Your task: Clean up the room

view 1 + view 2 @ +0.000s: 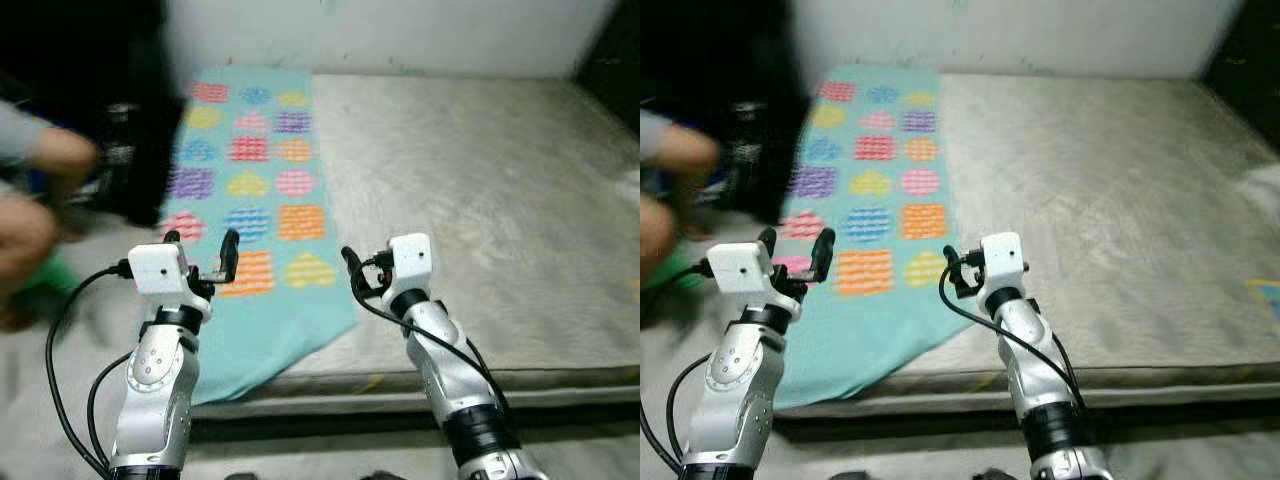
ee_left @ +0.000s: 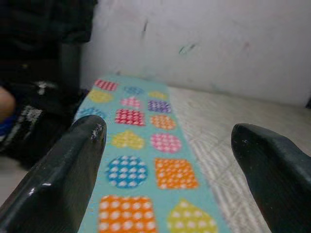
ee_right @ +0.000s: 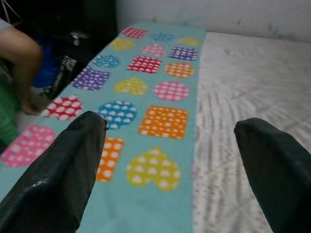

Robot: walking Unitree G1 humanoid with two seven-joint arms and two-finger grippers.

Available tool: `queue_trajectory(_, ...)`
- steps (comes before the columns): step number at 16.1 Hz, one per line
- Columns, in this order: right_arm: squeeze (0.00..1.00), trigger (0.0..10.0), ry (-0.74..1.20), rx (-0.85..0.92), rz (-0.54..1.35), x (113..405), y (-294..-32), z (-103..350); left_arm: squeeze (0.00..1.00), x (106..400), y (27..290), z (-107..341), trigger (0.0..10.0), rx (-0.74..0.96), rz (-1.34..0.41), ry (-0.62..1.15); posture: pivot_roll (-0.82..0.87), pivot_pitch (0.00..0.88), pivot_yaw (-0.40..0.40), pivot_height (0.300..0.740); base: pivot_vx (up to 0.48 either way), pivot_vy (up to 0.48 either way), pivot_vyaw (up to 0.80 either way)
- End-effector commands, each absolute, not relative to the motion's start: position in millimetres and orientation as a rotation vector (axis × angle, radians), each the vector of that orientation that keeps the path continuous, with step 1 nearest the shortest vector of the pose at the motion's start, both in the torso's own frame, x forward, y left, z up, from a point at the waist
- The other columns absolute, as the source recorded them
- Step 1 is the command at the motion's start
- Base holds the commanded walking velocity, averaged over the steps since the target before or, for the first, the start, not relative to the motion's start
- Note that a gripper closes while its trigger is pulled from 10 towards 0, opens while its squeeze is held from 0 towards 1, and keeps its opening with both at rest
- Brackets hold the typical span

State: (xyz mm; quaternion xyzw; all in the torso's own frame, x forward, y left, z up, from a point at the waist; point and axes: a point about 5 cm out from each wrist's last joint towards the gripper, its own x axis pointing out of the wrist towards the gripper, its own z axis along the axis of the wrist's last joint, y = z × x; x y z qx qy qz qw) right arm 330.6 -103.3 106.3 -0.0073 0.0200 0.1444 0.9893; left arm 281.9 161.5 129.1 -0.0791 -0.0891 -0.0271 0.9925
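Observation:
A teal blanket [image 1: 255,190] printed with dotted hearts and squares lies along the left side of a grey mattress [image 1: 470,190], and its near corner hangs over the front edge. My left gripper [image 1: 200,252] is raised over the blanket's near left part, open and empty. My right gripper [image 1: 358,272] hovers at the blanket's near right edge, also open with nothing in it. In both wrist views, the left gripper [image 2: 167,141] and the right gripper [image 3: 170,126] look along the blanket [image 3: 160,116] toward the far wall.
On the left is a blurred person, with bare legs [image 1: 60,155] and grey shorts beside something green [image 1: 45,280]. Dark objects [image 1: 110,120] stand behind them. A white wall [image 1: 400,35] runs behind the mattress. Something pale [image 1: 1260,185] lies at the mattress's right edge.

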Motion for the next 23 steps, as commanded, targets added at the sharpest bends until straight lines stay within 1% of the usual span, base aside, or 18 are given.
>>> queue_trajectory(1, 0.00, 10.0, 0.063, -0.023, 0.258, 329.7, -116.2, 101.0, 0.00, 283.0, 153.6, 129.0, 10.0, -0.171, -0.080, -0.170, 0.08, 0.125, -0.024, 0.740, 0.000, 0.476, 0.00)
queue_trajectory(3, 0.00, 10.0, 0.066, -0.024, 0.257, 330.1, -116.0, 100.9, 0.00, 282.8, 153.8, 129.3, 10.0, -0.172, -0.080, -0.175, 0.08, 0.127, -0.023, 0.740, 0.000, 0.456, 0.00)
queue_trajectory(10, 0.00, 10.0, 0.066, -0.028, 0.256, 331.0, -115.8, 100.9, 0.00, 282.5, 151.0, 132.7, 10.0, -0.179, -0.106, -0.196, 0.07, 0.126, -0.022, 0.740, 0.000, 0.000, 0.00)
queue_trajectory(21, 0.00, 10.0, 0.065, -0.033, 0.244, 331.5, -115.5, 101.2, 0.00, 282.8, 151.6, 131.3, 10.0, -0.188, -0.115, -0.186, 0.07, 0.127, -0.015, 0.740, 0.312, 0.000, 0.00)
queue_trajectory(23, 0.00, 10.0, 0.066, -0.032, 0.242, 331.5, -115.9, 101.2, 0.00, 283.0, 151.1, 131.0, 10.0, -0.193, -0.120, -0.182, 0.07, 0.129, -0.012, 0.740, 0.000, 0.000, 0.00)
